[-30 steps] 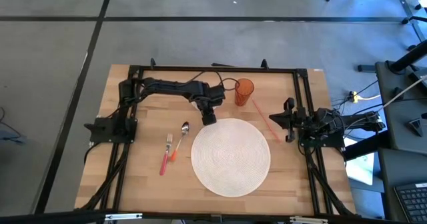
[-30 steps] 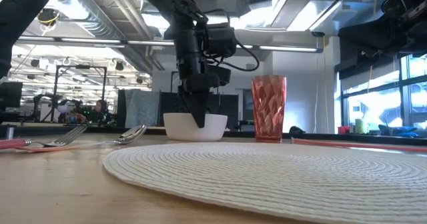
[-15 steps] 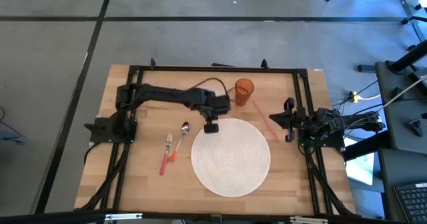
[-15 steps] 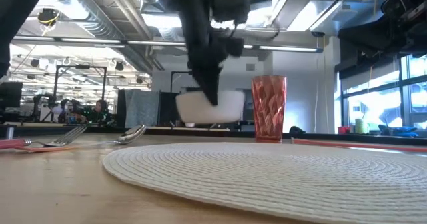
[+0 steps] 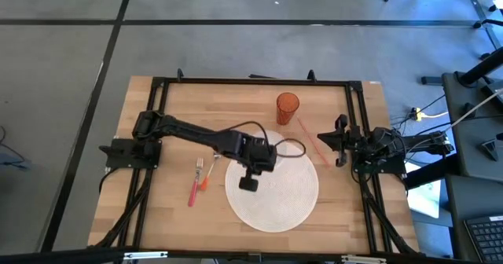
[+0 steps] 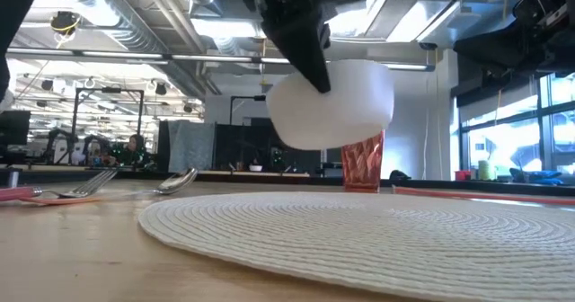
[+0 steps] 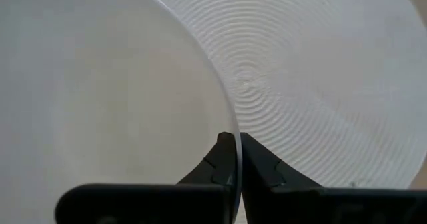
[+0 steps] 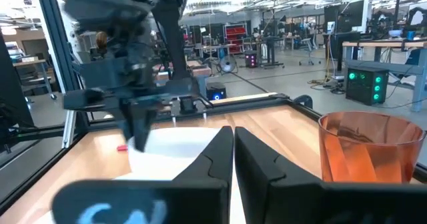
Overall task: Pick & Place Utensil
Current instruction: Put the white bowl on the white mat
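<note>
Low view: left claw [image 6: 310, 64] carried bowl [image 6: 331, 104] (rim-pinched) over placemat [image 6: 377, 235].

Left tool [image 5: 249, 183] clamped, arm outstretched; right tool [image 5: 334, 141] closed, parked

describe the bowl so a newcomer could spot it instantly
Find the round woven placemat at the table's centre. Just above its left part hangs the left tool, shut on the rim of a plain white bowl, clear of the mat. It is the only item off the table; the red faceted cup stands behind it.
</note>
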